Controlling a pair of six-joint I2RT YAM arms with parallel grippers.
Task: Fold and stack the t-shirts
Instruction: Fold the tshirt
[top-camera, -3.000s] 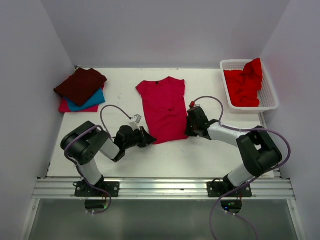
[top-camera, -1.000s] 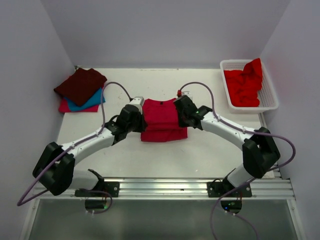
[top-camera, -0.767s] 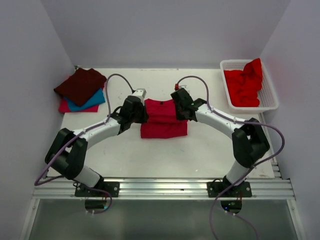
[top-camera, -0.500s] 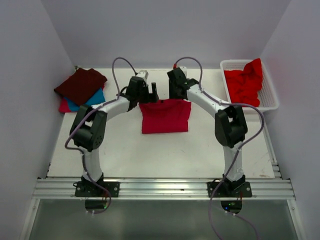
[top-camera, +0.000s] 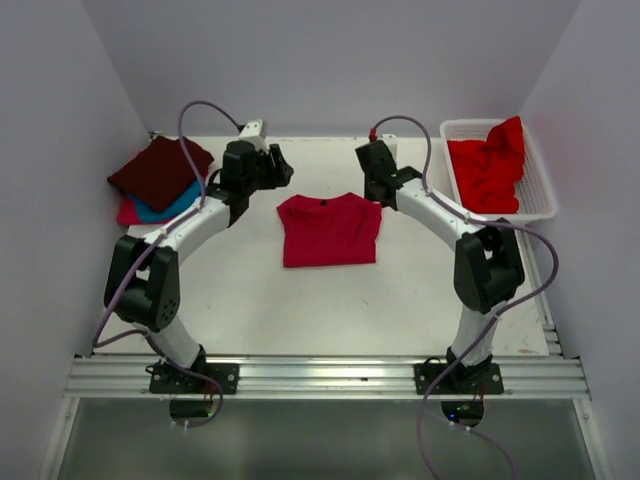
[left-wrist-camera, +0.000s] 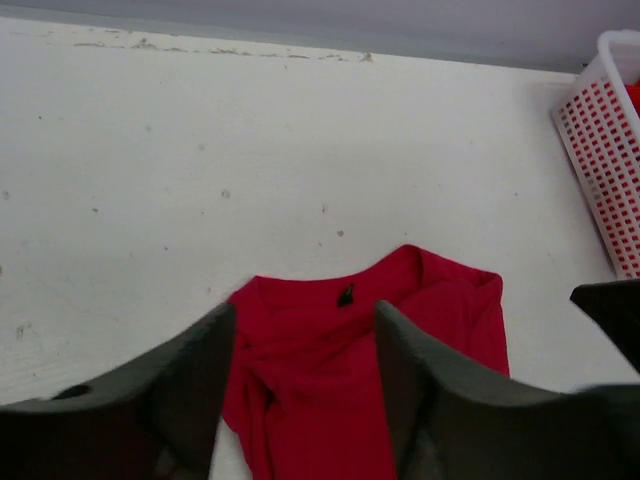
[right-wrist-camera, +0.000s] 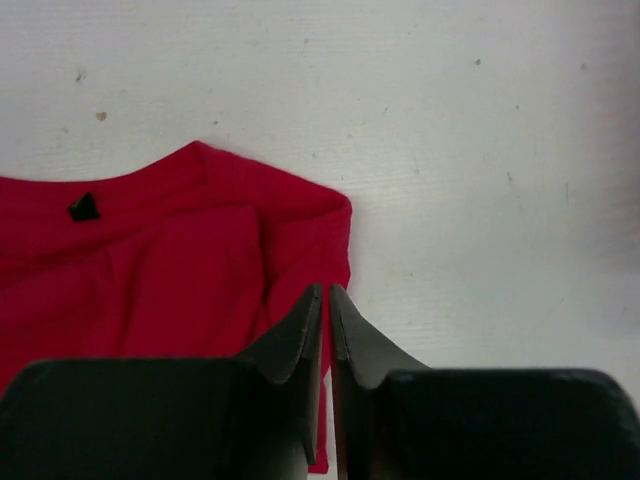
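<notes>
Shirt (top-camera: 330, 232) lies folded in the middle of the table (top-camera: 250, 290), neck toward the far edge, and neither tool touches it. My left tool (left-wrist-camera: 305, 330) gapes empty, and my right tool (right-wrist-camera: 326, 300) is pinched almost together on nothing. To carry it to the stack (top-camera: 160, 175) in the far left corner, I'd pinch both side edges through every layer, lift level, and lay it square.
</notes>
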